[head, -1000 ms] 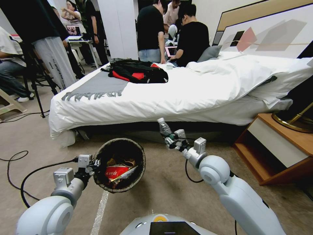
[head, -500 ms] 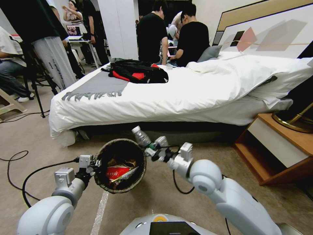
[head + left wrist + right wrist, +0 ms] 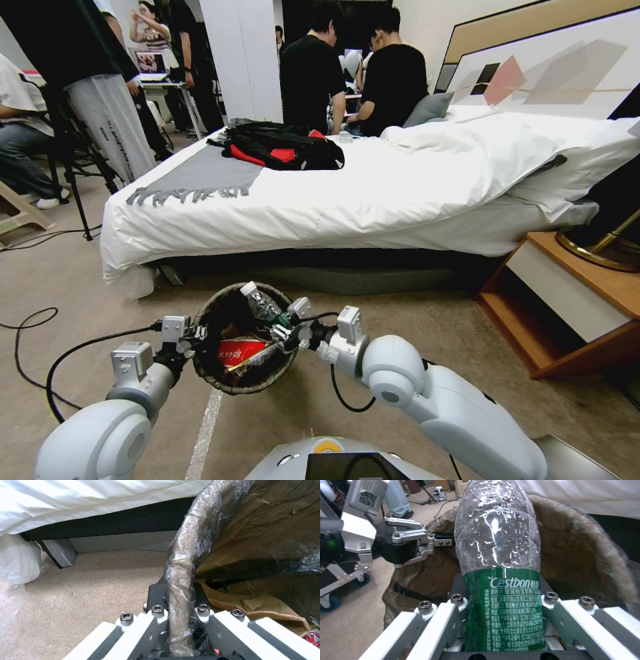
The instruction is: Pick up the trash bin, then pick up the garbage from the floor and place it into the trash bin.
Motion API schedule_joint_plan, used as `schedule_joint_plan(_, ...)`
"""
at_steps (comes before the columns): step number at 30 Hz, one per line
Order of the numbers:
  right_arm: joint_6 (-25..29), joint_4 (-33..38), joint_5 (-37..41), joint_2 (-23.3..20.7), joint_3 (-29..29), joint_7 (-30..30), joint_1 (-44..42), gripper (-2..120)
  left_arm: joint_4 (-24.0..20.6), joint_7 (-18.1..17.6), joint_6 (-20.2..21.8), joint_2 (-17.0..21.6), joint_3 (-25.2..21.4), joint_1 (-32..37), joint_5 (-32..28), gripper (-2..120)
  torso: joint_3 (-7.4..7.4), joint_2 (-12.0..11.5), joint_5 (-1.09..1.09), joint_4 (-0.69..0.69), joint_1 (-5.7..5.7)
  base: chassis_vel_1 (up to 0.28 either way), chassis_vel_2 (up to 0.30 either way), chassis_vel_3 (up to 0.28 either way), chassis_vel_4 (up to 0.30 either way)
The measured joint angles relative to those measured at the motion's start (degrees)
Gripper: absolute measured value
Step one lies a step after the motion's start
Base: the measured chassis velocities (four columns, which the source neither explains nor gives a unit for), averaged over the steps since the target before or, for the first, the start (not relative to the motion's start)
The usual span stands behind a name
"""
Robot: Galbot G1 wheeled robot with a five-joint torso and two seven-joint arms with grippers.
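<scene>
Trash bin (image 3: 220, 373) hangs by its rim from the clamped left end effector (image 3: 193, 332); right end effector (image 3: 285, 328) grips a bottle (image 3: 261, 307) over its opening.

A clear plastic bottle (image 3: 498, 555) beaded with water droplets is showing a dark green label printed with white lettering. Behind the bottle, the trash bin (image 3: 208, 320) is wearing a crinkled brown-black liner. Inside the bin, a red-and-white packet (image 3: 237, 350) is lying against tan paper (image 3: 263, 603). The silver-and-black left gripper (image 3: 433, 542) is sitting beside the bin's rim. Beneath the bin, the floor (image 3: 333, 400) is showing flat beige-grey with one pale tape line (image 3: 203, 433).
</scene>
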Motion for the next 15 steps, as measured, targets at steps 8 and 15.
schedule_joint_plan(8, -0.20, -0.81, -0.28, 1.75, -1.91, 1.50, 1.54, 36, 0.00, 0.00, 0.00, -0.18, 0.07, -0.05, 0.00, 1, 0.00, 0.00, 0.00, 0.00, 0.00, 0.000, 0.000, 0.000, 0.000)
schedule_joint_plan(15, -0.37, -1.68, -0.98, 3.23, -3.00, 2.32, 1.85, 55, 0.00, 0.01, 0.00, -0.40, 0.12, -0.22, 0.00, 1, 0.00, 0.00, 0.00, 0.00, 0.00, 0.000, 0.000, 0.000, 0.000)
